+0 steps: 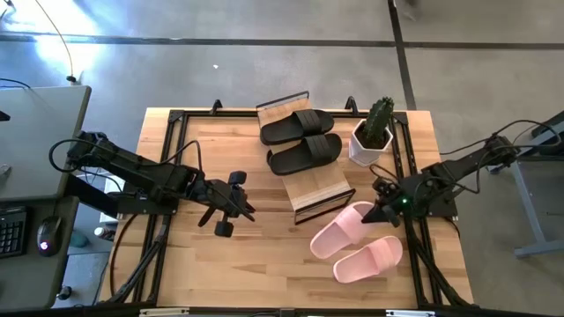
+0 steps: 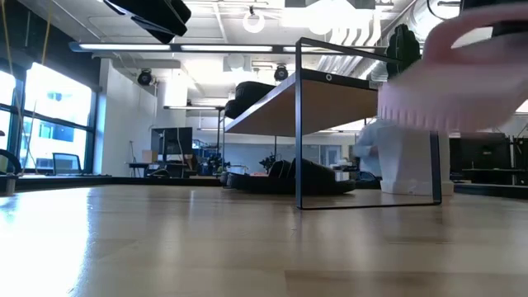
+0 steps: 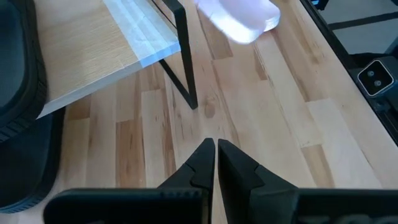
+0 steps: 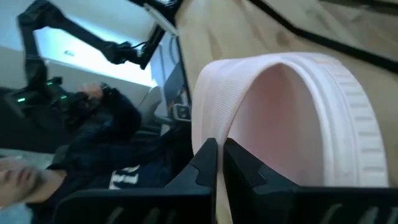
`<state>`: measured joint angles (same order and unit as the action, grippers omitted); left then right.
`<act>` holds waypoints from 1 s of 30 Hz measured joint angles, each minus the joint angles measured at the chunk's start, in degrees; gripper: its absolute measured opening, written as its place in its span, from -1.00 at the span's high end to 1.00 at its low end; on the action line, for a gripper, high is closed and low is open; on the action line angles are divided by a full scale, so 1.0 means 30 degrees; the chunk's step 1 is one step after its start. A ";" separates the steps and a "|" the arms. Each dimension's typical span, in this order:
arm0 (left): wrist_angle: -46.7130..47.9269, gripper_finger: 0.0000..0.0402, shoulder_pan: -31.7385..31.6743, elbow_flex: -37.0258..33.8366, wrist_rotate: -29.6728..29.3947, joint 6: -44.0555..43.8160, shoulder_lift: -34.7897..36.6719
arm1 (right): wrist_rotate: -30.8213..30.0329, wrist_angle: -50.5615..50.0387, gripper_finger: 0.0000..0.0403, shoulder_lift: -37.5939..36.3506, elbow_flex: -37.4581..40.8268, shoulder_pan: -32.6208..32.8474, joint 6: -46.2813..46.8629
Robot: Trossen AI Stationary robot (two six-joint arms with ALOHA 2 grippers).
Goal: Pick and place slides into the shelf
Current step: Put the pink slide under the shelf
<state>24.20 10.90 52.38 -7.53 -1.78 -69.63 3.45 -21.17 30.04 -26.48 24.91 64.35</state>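
The shelf (image 1: 308, 163) is a small slanted rack of light wooden boards in a thin black frame, standing at the middle of the table's far half. A pair of matte black slides (image 1: 301, 139) lies side by side on its upper board, straps up, crosswise to the slope. The two pale pink slides are just off the shelf's low front corner: one (image 1: 342, 231) is held up in the air by the right gripper, the other (image 1: 367, 259) lies on the tabletop just beyond it, farther from the shelf, roughly parallel.
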 joint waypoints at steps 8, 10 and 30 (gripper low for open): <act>-0.0014 0.95 0.0000 0.0000 0.0158 -0.0007 0.0000 | 0.1388 0.2534 1.00 -0.0007 -0.0188 0.0000 -0.0143; -0.0035 0.95 0.0000 0.0000 0.0504 -0.0007 0.0000 | 0.1508 0.2963 1.00 0.0004 -0.0188 0.0003 -0.0470; -0.3269 0.95 0.4983 0.0000 -1.1154 0.9128 -0.0007 | -0.0549 0.8716 1.00 0.0646 -0.0188 -0.1100 -0.4557</act>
<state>14.40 25.84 52.38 -40.99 25.60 -69.65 1.80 4.98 31.98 -27.05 21.61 50.68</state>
